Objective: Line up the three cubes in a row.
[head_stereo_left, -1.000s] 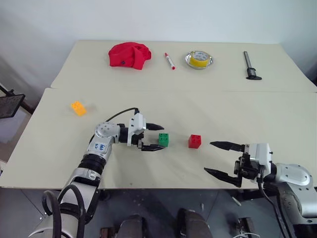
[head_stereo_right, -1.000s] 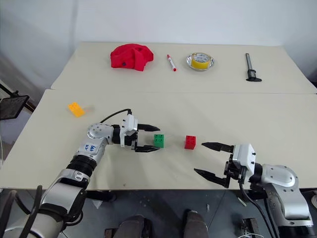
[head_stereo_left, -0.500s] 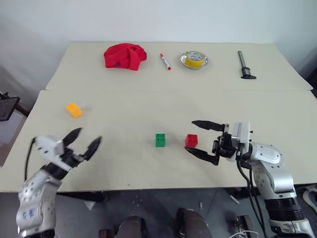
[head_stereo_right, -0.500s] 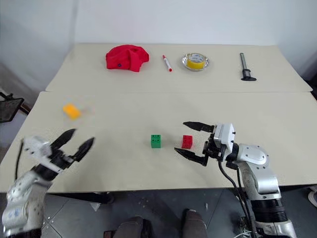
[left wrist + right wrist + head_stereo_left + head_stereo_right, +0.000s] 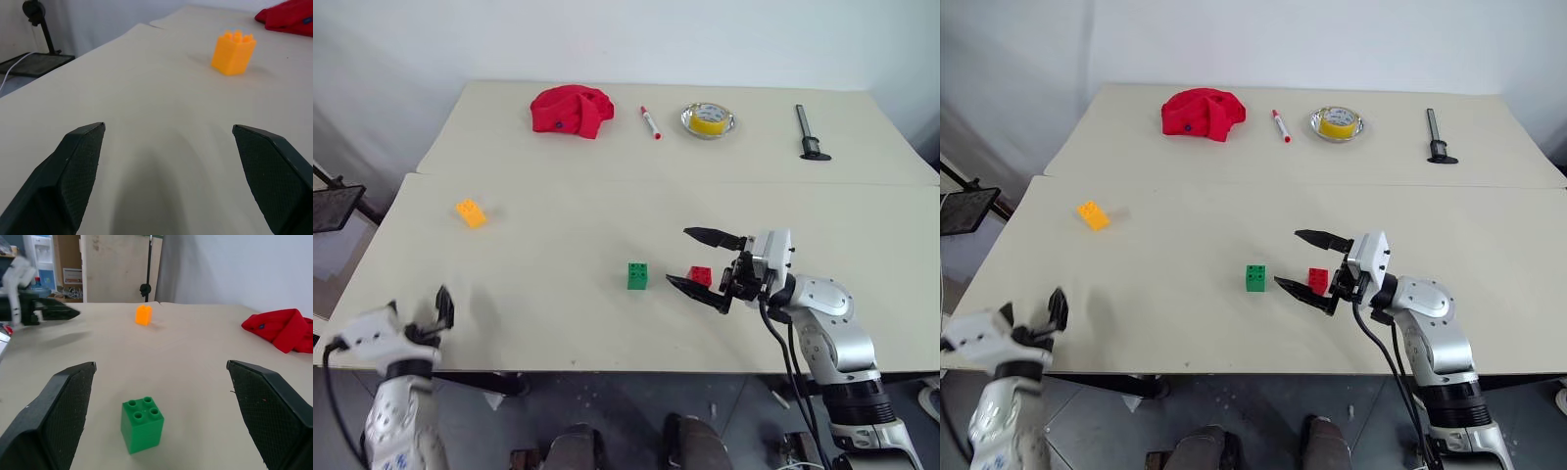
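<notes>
The red cube is partly hidden between the spread fingers of the right gripper at centre frame. The green cube is seen just left. The orange-yellow cube is framed ahead of the spread left gripper, at lower left.

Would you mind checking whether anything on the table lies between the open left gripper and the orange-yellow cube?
Nothing visible does. The left gripper faces the orange-yellow cube across bare table; the green cube and red cube sit well off to the right.

no readable text or labels anywhere, none on the cubes (studs only), no numbers
</notes>
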Motion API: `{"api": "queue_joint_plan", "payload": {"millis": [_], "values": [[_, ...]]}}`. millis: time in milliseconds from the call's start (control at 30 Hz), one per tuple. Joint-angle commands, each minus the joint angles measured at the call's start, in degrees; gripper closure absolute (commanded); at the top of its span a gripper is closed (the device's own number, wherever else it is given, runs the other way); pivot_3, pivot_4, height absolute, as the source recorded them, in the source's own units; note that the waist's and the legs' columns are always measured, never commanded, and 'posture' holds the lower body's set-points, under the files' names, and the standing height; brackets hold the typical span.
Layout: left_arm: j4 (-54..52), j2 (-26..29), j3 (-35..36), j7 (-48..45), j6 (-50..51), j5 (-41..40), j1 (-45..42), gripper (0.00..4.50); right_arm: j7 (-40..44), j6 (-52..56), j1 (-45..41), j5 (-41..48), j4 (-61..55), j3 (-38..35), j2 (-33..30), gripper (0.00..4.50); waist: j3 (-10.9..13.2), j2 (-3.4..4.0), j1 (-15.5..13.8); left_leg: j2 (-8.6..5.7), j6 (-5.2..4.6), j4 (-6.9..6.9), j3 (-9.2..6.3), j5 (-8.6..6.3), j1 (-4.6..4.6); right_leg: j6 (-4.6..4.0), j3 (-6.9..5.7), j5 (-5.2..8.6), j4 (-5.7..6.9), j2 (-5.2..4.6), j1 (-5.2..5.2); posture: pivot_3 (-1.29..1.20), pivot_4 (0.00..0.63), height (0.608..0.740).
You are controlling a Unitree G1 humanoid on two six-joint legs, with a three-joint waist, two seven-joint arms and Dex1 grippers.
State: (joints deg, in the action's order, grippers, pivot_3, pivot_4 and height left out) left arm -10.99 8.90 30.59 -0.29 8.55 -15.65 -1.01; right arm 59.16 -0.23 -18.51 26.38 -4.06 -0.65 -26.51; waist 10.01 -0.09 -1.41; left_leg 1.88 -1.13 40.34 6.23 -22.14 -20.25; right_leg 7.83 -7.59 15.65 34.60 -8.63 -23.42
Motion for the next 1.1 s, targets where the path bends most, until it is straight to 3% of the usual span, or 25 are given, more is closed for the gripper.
{"api": "queue_joint_plan", "payload": {"millis": [33,267,567,700,900,933,1033,1067,1100], "values": [[4.9,2.2,-3.0,7.7,3.9,5.2,-10.6,0.07,-0.7,-2.4,-0.9,0.0,-0.4,-1.5,0.4,0.00,0.0,0.00,0.1,-0.02,0.00,0.00,0.00,0.00,0.00,0.00,0.00,0.00,0.03,0.00,-0.01,0.00,0.150,0.740],[27.8,2.4,-6.0,19.3,-0.8,11.7,-28.5,0.07,-1.5,-3.4,-1.3,-0.5,-1.3,0.6,2.5,0.00,0.0,-0.02,1.0,0.01,0.07,-0.23,0.45,0.02,0.05,0.04,-0.30,-0.02,0.03,0.07,-0.06,0.00,0.150,0.740],[43.9,4.1,-7.3,20.9,-8.3,11.4,-36.6,0.07,-2.5,-3.3,-0.1,-0.8,-2.1,0.3,2.7,0.00,0.0,-0.04,1.5,0.01,0.11,-0.23,0.43,0.04,0.01,0.07,-0.35,-0.03,-0.03,0.07,-0.04,0.00,0.150,0.740],[45.0,4.6,-7.8,21.8,-11.0,11.9,-36.9,0.89,-2.6,-3.4,0.4,-0.9,-2.2,0.4,2.7,0.00,0.0,-0.04,1.4,0.00,0.11,-0.21,0.44,0.04,0.02,0.07,-0.33,-0.03,-0.03,0.06,-0.03,0.00,0.150,0.740],[43.9,4.8,-8.2,17.5,-13.9,10.0,-35.1,2.73,-2.7,-4.1,1.3,-1.5,-1.9,0.7,2.9,0.00,0.0,-0.04,1.5,0.00,0.11,-0.22,0.44,0.04,0.01,0.07,-0.34,-0.03,-0.02,0.07,-0.03,0.00,0.150,0.740],[43.1,4.8,-7.9,14.7,-15.2,8.3,-34.4,3.02,-2.7,-4.2,1.4,-1.7,-1.9,0.8,2.8,0.00,0.0,-0.04,1.5,0.00,0.11,-0.22,0.44,0.04,0.02,0.07,-0.34,-0.03,-0.02,0.07,-0.03,0.00,0.150,0.740],[39.5,5.4,-7.2,4.0,-18.1,2.4,-31.7,3.04,-2.8,-4.4,1.7,-2.2,-2.1,0.7,2.6,0.00,0.0,-0.04,1.6,0.01,0.11,-0.22,0.45,0.04,0.02,0.07,-0.33,-0.03,-0.02,0.07,-0.04,0.00,0.150,0.740],[36.8,5.5,-7.0,-2.4,-17.0,-2.1,-30.4,3.04,-2.9,-4.5,1.8,-2.2,-2.2,0.6,2.6,0.00,0.0,-0.04,1.6,0.02,0.11,-0.22,0.45,0.04,0.02,0.07,-0.33,-0.03,-0.02,0.07,-0.04,0.00,0.150,0.740],[30.1,8.2,-8.3,-15.4,-12.6,-9.0,-26.1,3.04,-3.1,-4.6,2.2,-2.2,-2.4,0.0,2.2,0.00,0.0,-0.04,1.7,0.02,0.11,-0.22,0.45,0.04,0.02,0.07,-0.33,-0.03,-0.02,0.07,-0.05,0.00,0.150,0.740]]}}
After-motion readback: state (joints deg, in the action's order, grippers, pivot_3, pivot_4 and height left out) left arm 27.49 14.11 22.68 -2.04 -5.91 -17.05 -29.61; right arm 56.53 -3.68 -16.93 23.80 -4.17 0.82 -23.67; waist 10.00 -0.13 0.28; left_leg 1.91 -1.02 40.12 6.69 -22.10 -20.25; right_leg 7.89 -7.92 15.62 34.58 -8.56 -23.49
